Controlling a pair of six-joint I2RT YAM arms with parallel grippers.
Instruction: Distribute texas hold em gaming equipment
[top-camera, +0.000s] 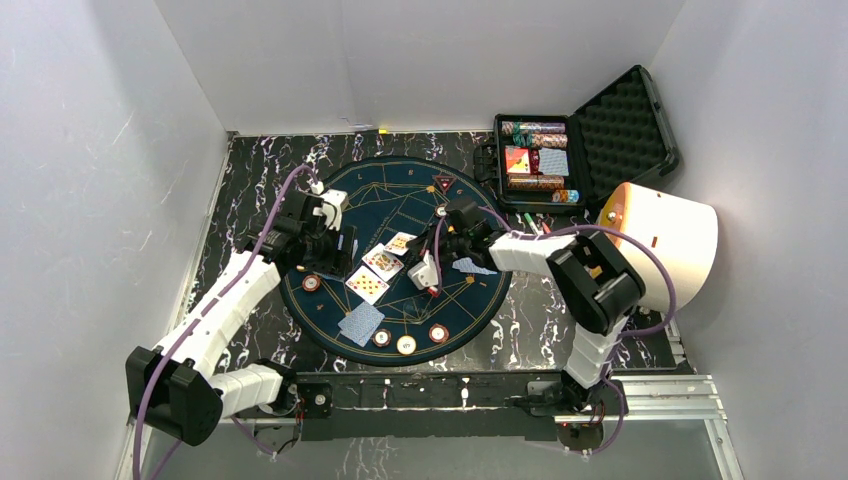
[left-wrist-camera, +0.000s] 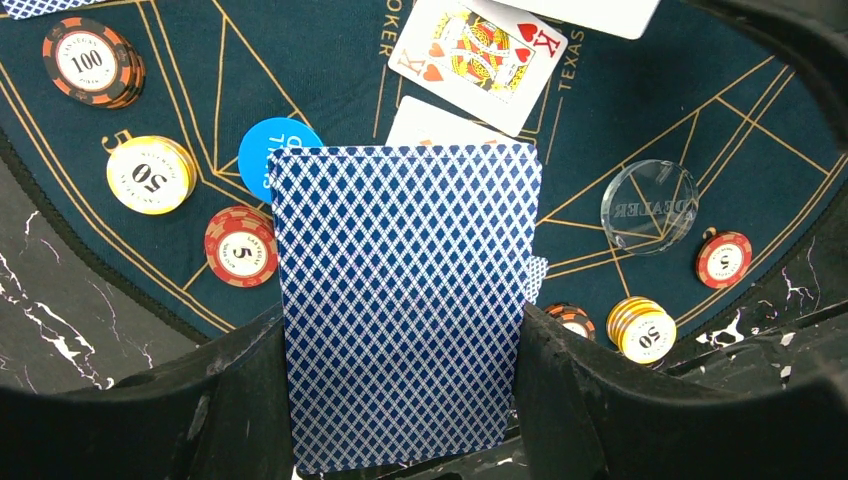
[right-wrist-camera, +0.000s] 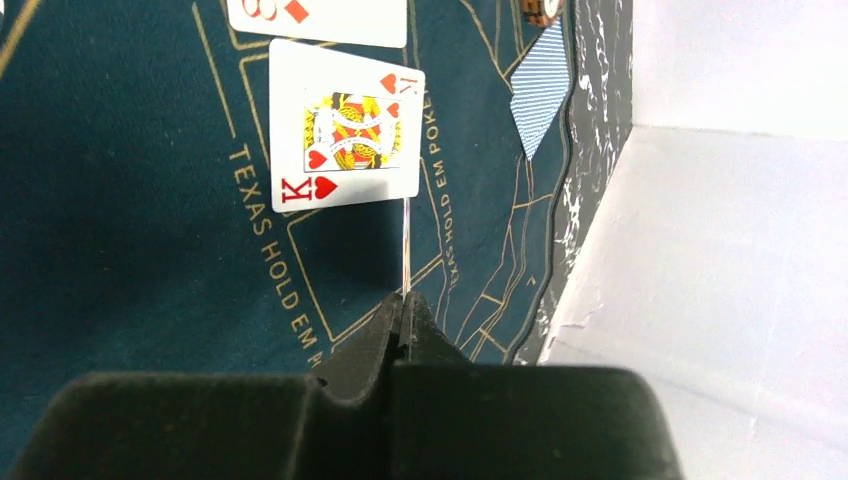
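While the left gripper (left-wrist-camera: 405, 425) clamps the deck of blue diamond-backed playing cards (left-wrist-camera: 405, 300) across its width, a black finger (left-wrist-camera: 240, 400) against each long edge, treat that stack as light but loose. The cards are slick and will likely fan or slide out if you tilt the deck or ease the squeeze.

The deck hangs over the round dark-blue felt poker mat (left-wrist-camera: 700, 100), above a blue plastic disc button (left-wrist-camera: 262, 150) and a white face-up card (left-wrist-camera: 440, 122) that it half hides.

The right gripper (right-wrist-camera: 405, 312) has its fingertips pressed together on what looks like a single playing card (right-wrist-camera: 406, 250), seen edge-on as a thin pale line; its face cannot be read from here. It hangs just beside the face-up king of hearts card (right-wrist-camera: 345, 130) lying on the felt.

A lone card is thin, bendy and nearly weightless. Pinch it near one short edge and release it low, or it may flutter off its spot.

The red-and-white round poker chip marked five (left-wrist-camera: 240, 245) and the cream round poker chips marked fifty (left-wrist-camera: 150, 175) should be stiff and denser. Take them across the rim, since a stack can topple.
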